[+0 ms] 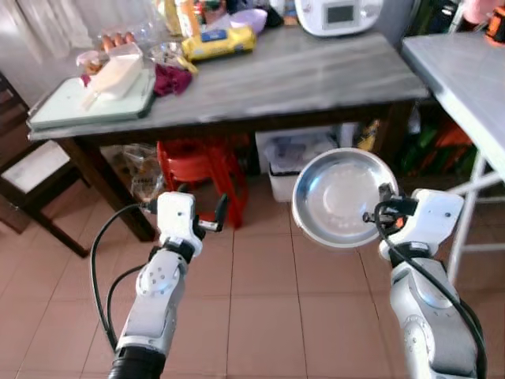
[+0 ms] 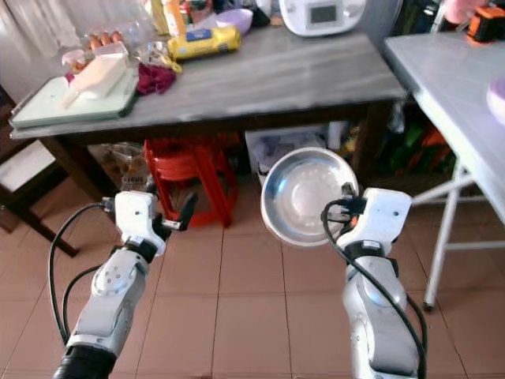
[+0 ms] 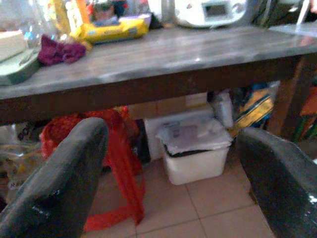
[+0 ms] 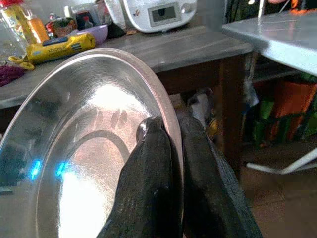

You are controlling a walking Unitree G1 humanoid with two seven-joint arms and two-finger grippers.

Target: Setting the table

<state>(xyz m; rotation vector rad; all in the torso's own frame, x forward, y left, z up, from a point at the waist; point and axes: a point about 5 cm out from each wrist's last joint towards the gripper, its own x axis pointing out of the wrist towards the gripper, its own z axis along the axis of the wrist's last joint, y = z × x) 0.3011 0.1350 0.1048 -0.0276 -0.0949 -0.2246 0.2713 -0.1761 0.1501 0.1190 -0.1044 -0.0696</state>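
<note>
A round steel plate is held on edge above the tiled floor, short of the grey wooden table. My right gripper is shut on the plate's rim, one black finger inside the dish and one behind it. My left gripper is raised at about the same height, left of the plate. It stands open and empty, its fingers pointing at the table's front edge.
The table carries a green tray, a maroon cloth, a yellow packet, a purple bowl and a white cooker. Under it stand a red stool and a white bin. A second grey table is at the right, a dark chair at the left.
</note>
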